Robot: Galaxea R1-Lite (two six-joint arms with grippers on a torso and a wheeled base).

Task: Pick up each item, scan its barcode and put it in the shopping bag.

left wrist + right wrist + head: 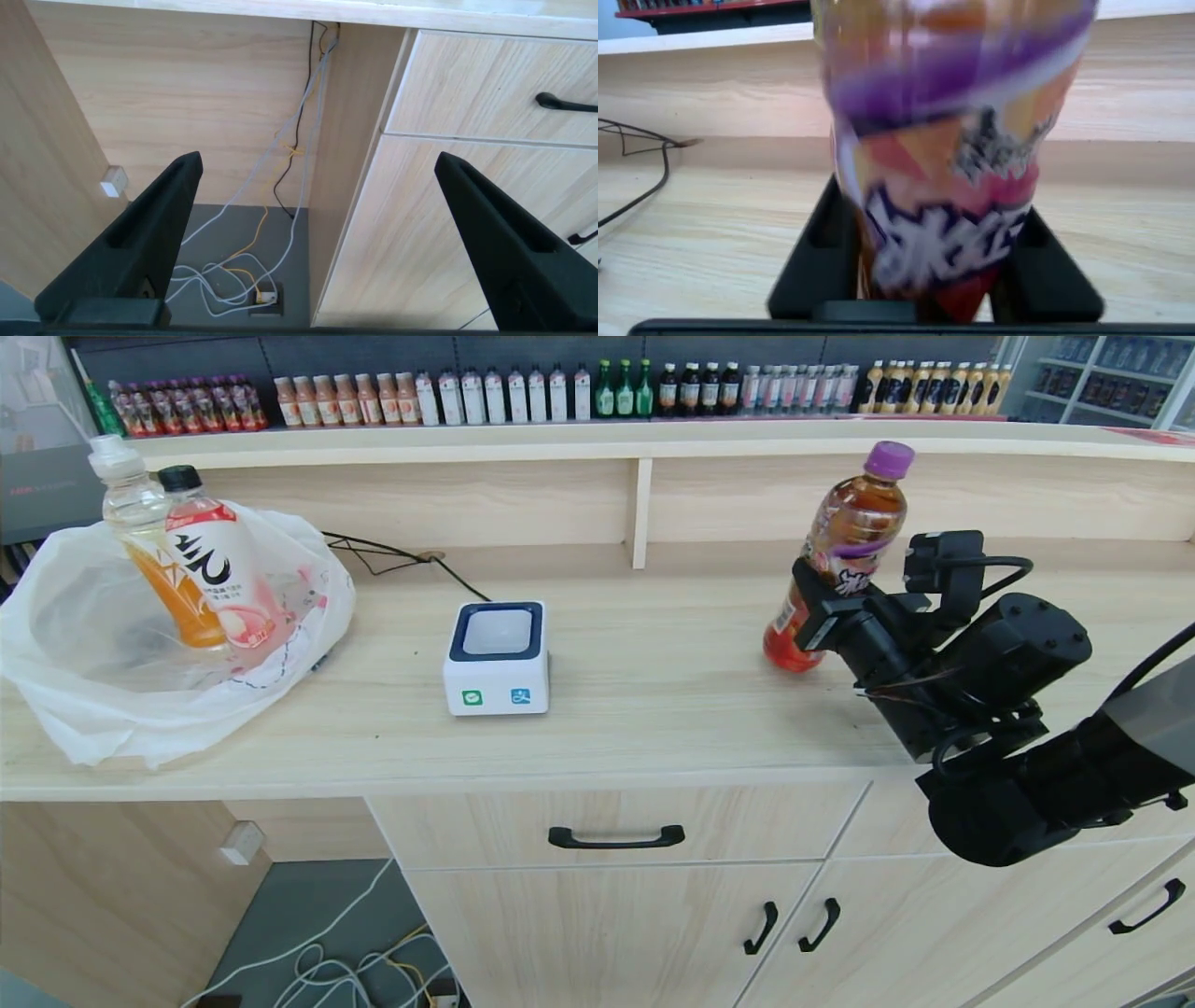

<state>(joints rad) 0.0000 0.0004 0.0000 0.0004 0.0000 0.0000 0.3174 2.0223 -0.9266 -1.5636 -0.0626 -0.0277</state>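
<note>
Right of frame, the right pincer [822, 605] is clamping the tilted purple-capped bottle [859, 523] mid-label: probably heavy, stiff, slick; the left pincer [318, 173] is gaping open.

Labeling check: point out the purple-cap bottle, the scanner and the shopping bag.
purple-cap bottle [854, 527], head view, amber upper body.
scanner [499, 642], head view, top window.
shopping bag [84, 700], head view, bare front plastic wall.
</note>
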